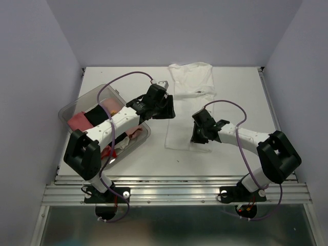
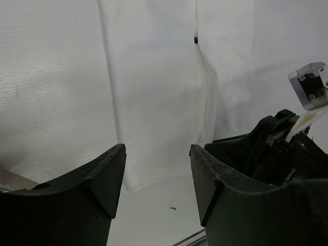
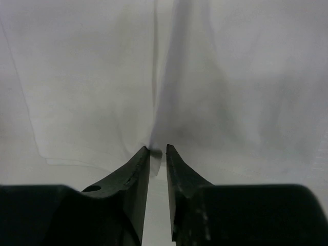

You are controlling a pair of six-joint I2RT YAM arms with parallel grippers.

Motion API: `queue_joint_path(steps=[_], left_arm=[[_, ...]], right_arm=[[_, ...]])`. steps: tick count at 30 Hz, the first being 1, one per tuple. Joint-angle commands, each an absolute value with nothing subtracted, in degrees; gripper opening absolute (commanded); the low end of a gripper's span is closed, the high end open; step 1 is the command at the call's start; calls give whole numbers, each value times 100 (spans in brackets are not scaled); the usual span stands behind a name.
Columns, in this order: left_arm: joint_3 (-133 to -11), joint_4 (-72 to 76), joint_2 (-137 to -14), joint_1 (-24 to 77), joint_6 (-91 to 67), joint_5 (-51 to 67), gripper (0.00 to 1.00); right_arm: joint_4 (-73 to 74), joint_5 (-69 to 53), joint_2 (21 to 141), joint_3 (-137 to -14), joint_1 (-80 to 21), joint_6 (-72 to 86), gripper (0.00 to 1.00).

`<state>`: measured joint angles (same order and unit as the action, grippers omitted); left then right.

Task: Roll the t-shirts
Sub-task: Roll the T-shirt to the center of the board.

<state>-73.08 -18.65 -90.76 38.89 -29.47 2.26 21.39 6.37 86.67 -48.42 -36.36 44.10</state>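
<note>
while right gripper (image 3: 158, 154) pinches white t-shirt (image 3: 92, 77), dark neck label (image 2: 196, 39)

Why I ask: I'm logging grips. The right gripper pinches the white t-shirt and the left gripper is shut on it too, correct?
Not quite. The right gripper does pinch the white t-shirt, but the left gripper is open, its jaws spread apart above the cloth; the left wrist view shows it.

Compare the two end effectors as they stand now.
The left end effector is open wide with nothing between its fingers; the right end effector is closed, pinching a ridge of the white t-shirt. The left sits by the shirt's side edge, the right by its near hem. Both are over that shirt.
</note>
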Motion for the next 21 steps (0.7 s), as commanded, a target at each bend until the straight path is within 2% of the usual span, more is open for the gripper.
queue_joint_path(steps=[1,5,6,7,13,21], left_arm=[[-7269,-1740,-8851,3920,-2918,114,64],[-7207,-1723,-8842,3937,-2927,123,64],[-7190,-1705,-8842,3929,-2927,132,64],[-7181,-1705,-8833,3929,-2927,132,64],[-7146,-1705,-8789,3929,-2927,132,64],[-7137,-1688,-8921,3929,-2927,193,64]], right_arm=[[2048,931,8675,-5106,-3718,4465,21],[2092,958,8614,-5106,-3718,4430,11],[2092,941,8587,-5106,-3718,4395,2],[2092,940,8570,-5098,-3718,4377,1],[2487,941,8183,-5273,-3718,4044,1],[3190,212,8191,-5721,-3718,3148,1]])
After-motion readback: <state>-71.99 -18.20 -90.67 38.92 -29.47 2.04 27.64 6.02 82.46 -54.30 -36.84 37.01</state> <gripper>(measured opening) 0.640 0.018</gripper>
